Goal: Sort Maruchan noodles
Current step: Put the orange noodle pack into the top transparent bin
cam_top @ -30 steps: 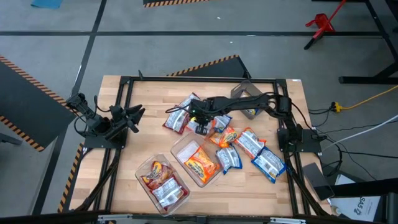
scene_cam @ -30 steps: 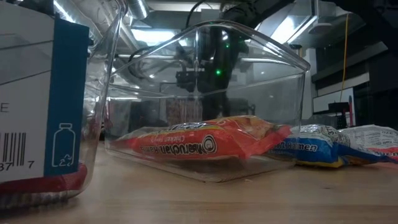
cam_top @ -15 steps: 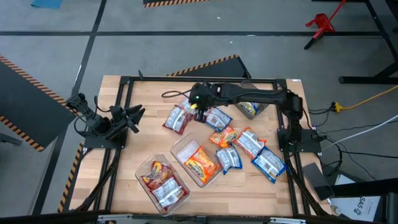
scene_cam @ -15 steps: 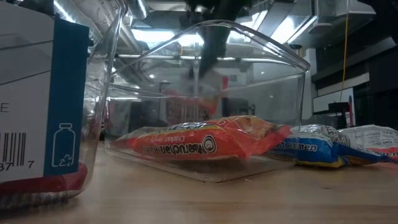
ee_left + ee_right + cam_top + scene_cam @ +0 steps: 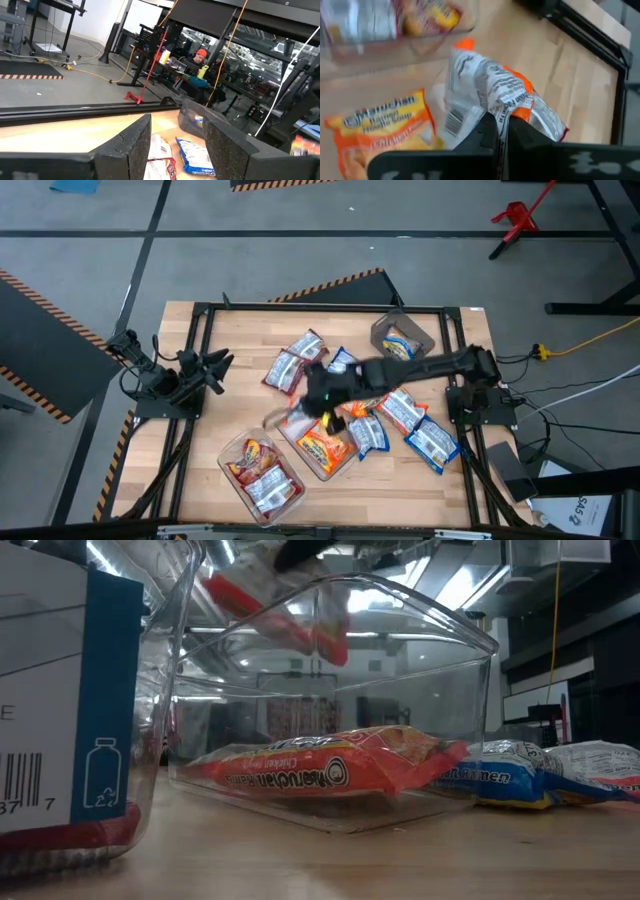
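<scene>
My right gripper (image 5: 318,398) reaches in from the table's right and is shut on an orange-and-white Maruchan packet (image 5: 496,94), held above the clear tub (image 5: 296,423). That tub has one orange packet (image 5: 322,444) lying flat in it. In the low view the held packet (image 5: 278,608) hangs over the tub's rim. Nearer the front edge, a second clear tub (image 5: 262,473) holds red packets. Loose red, blue and orange packets (image 5: 385,420) lie flat on the wood. My left gripper (image 5: 175,142) is open and parked at the table's left side. My right gripper pinches the orange-and-white packet between its two fingers (image 5: 490,131) at a crumpled edge (image 5: 499,116). The packet is lifted clear of the table and extends beyond the fingertips, crinkled and tilted, above the clear tub.
A dark grey tub (image 5: 400,340) with a blue packet in it stands near the far right corner. Red packets (image 5: 290,365) lie at the table's far middle. Black frame rails (image 5: 320,308) run round the table. A tub wall with a barcode label (image 5: 70,690) is close to the low camera.
My right gripper has risen from the loose pile with the orange-and-white packet, swung first toward the far edge, then toward the near edge. It is now over the clear tub with the packet lifted clear.
</scene>
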Available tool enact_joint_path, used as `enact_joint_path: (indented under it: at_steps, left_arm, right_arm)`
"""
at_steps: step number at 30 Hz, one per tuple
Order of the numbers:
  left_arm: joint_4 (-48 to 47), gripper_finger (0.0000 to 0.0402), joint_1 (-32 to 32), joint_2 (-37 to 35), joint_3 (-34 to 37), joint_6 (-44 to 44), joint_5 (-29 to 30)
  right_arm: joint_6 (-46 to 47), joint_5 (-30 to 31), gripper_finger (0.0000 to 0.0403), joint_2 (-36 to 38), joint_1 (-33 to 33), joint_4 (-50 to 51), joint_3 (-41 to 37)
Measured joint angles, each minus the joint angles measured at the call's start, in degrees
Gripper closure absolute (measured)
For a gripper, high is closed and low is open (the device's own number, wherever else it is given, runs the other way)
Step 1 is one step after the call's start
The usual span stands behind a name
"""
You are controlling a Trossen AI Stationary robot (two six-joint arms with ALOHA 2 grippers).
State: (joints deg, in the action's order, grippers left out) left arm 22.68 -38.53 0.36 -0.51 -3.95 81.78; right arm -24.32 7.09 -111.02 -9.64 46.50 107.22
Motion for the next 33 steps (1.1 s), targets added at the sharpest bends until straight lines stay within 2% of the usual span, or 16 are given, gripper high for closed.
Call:
enact_joint_path:
  at_steps: [12, 33]
  left_arm:
    - [-0.42, 0.023, 0.01, 0.0, 0.0, -0.12, 0.01]
    - [-1.87, 0.023, 0.01, 0.0, 0.0, -0.06, 0.04]
  right_arm:
    - [-13.51, 2.35, 0.0403, -6.33, -2.74, -0.62, -0.09]
    - [-21.31, -1.54, 0.0403, -10.13, -2.74, -0.3, -0.09]
